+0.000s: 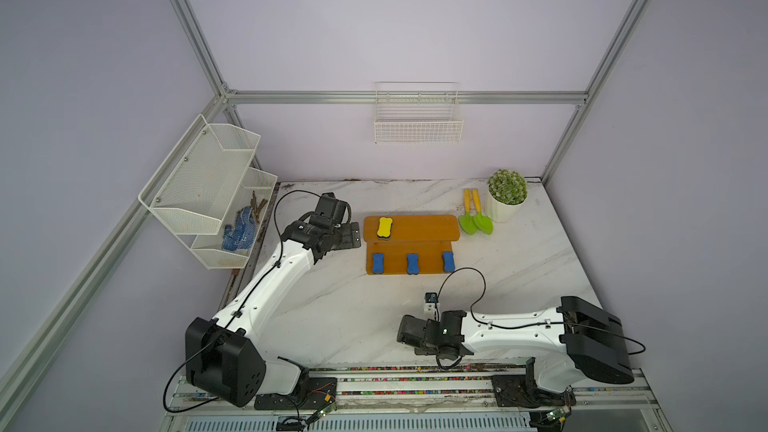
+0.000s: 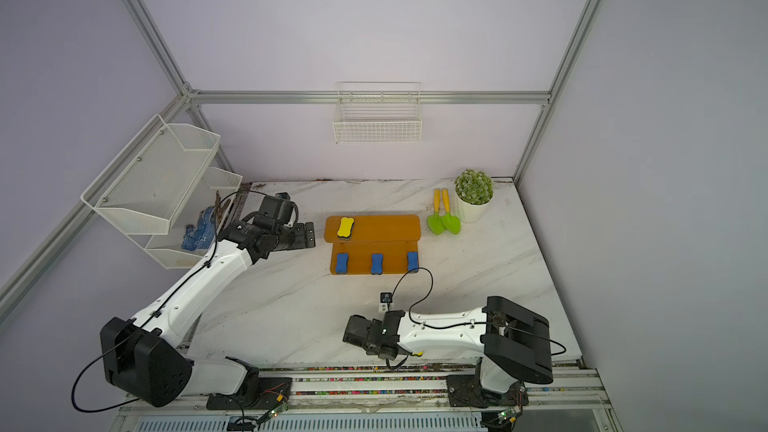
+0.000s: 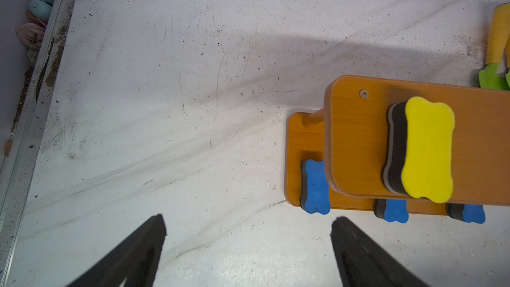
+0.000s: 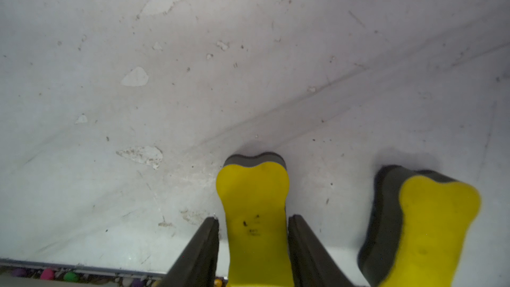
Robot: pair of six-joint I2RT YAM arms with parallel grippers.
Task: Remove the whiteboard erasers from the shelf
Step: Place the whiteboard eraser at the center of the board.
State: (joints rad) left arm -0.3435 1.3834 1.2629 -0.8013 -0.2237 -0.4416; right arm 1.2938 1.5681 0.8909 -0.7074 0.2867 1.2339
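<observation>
Two yellow erasers (image 4: 430, 230) lie at 6 o'clock on the table (image 1: 332, 305), one between the narrow jaws of the right gripper (image 4: 254, 218), perhaps gripped; one yellow eraser (image 1: 385, 227) and three blue erasers (image 1: 412, 263) wait on the shelf (image 1: 419, 226), the left gripper (image 3: 249, 218) wide and empty at its 9 o'clock.

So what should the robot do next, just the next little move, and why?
Probably the left gripper should move over the yellow eraser on the upper tier of the shelf and lower around it. Its jaws are wide open and it hovers just beside that end, while the right gripper is busy near the front of the table, straddling a second yellow eraser.
</observation>
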